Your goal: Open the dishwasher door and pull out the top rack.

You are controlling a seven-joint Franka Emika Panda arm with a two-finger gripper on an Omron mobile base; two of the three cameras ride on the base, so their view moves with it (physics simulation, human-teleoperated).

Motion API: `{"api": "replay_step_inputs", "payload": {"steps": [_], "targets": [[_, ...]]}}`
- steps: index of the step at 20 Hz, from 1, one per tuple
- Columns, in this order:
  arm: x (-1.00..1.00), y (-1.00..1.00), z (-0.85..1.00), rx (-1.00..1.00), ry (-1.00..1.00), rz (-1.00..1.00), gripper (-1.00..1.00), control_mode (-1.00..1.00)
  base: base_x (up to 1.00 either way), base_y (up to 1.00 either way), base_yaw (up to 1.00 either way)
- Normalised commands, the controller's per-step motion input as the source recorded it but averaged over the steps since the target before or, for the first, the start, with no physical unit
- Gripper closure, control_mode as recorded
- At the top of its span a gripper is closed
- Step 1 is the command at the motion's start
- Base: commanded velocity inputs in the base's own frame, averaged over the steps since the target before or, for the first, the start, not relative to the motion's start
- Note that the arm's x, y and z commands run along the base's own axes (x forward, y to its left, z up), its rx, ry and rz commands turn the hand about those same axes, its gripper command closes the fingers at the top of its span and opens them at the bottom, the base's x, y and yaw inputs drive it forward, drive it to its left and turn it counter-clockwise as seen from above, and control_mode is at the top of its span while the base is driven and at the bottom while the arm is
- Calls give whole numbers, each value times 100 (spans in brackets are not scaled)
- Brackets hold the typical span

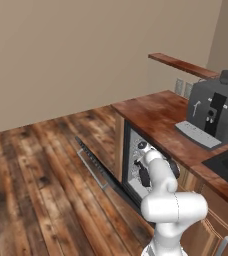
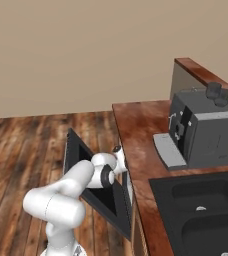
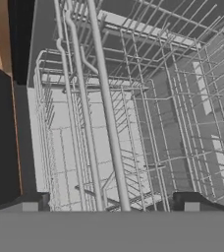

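The dishwasher door [image 2: 78, 150] hangs folded down over the floor, black inner face up. In the left base view the dishwasher door [image 1: 92, 159] shows edge-on, its silver handle on the outer side. My arm reaches over it into the dishwasher's mouth. My gripper [image 3: 114, 203] is open, one fingertip [image 3: 35, 202] at the left and the other at the right. The thick front bars of the top rack [image 3: 107, 113] run between the jaws without touching them. More pale wire grid lies beyond and below. Whether that grid belongs to the top rack or the lower basket is unclear.
A wooden counter [image 1: 153, 112] runs over the dishwasher and carries a grey coffee machine [image 2: 206, 130]. A dark sink [image 2: 201, 205] is set in the counter nearer the base. Wooden floor [image 1: 41, 175] stretches left of the lowered door.
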Motion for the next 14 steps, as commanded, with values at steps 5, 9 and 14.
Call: {"api": "replay_step_inputs", "payload": {"steps": [5, 9, 14], "targets": [[-27, 73, -55, 0, 10, 0, -100, -100, 0, 0, 0], [-28, 87, -46, 0, 12, 0, -100, -100, 0, 0, 0], [-20, 81, -47, 0, 13, 0, -100, -100, 0, 0, 0]]}}
